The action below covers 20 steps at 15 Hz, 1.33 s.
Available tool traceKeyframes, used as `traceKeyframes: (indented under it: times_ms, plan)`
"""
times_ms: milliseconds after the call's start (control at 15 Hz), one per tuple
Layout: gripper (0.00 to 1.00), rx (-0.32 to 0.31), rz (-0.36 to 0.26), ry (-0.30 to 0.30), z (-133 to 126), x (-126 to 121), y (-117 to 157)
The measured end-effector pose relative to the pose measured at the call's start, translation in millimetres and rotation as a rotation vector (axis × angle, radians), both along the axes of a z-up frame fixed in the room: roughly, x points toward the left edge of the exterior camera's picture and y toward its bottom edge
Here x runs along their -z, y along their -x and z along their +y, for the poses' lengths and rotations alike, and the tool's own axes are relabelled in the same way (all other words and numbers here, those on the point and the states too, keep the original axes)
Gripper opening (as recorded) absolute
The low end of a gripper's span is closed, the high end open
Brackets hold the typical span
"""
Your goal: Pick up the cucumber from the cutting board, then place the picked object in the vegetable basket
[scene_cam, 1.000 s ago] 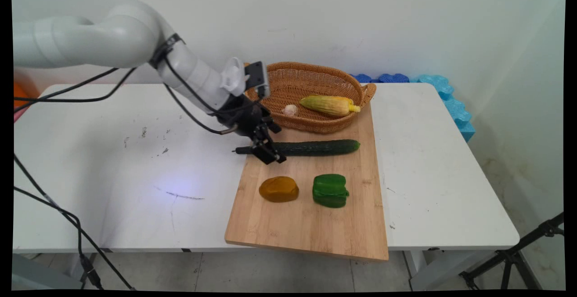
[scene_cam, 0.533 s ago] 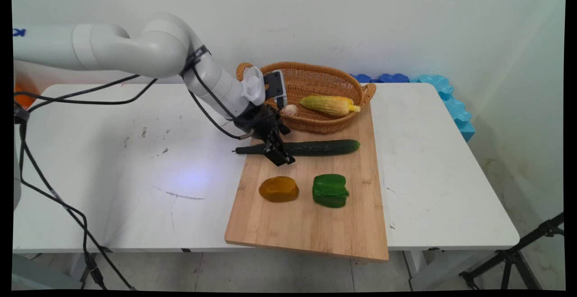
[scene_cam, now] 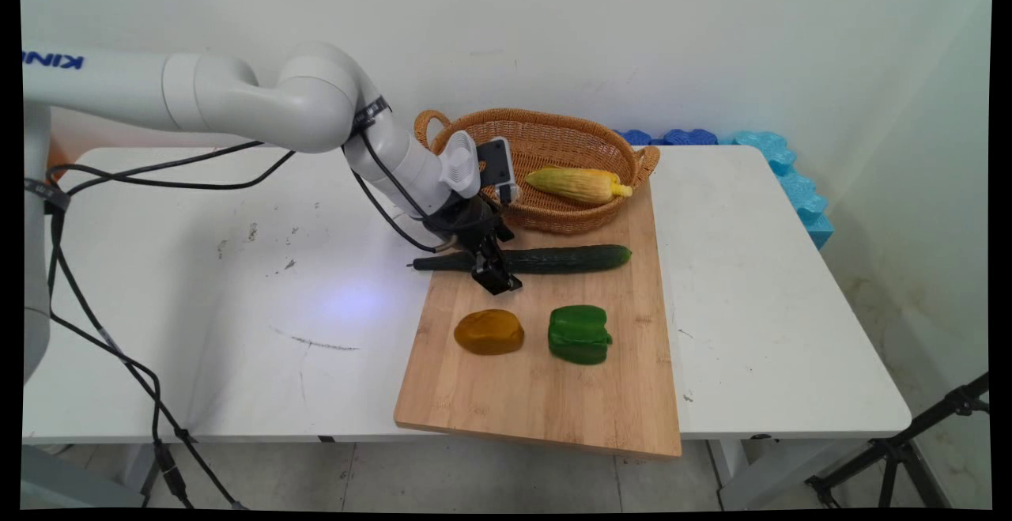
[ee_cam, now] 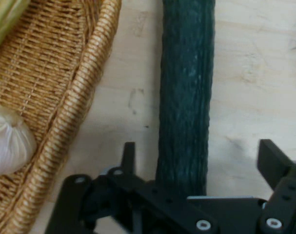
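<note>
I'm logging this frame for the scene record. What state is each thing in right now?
gripper: open, fingers astride the cucumber
cucumber: lying flat on the cutting board, not gripped
cutting board: flat on the table
basket: upright, holding corn and garlic
corn: lying in the basket
garlic: in the basket
green pepper: on the board

The white bench [scene_cam: 198, 284] carries dark scuff marks at 9 o'clock. A plain white wall [scene_cam: 553, 31] stands behind it. Blue foam pieces [scene_cam: 779, 165] lie at 2 o'clock; a black tripod [scene_cam: 909, 450] stands on the tiled floor [scene_cam: 474, 477] at 4 o'clock.
</note>
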State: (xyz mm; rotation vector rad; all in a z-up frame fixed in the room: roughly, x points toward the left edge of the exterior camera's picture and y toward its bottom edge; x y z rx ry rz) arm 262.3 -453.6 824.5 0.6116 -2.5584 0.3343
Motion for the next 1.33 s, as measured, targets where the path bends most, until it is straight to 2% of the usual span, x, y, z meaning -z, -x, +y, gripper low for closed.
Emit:
traceKeyframes:
  times_ms: [67, 733, 1333]
  plan:
    - [0.0, -0.001, -0.005, 0.002, -1, 2, 1]
    - [0.0, 0.012, -0.029, 0.017, -3, 11, 7]
    - [0.0, 0.036, -0.008, 0.042, 0, -9, 9]
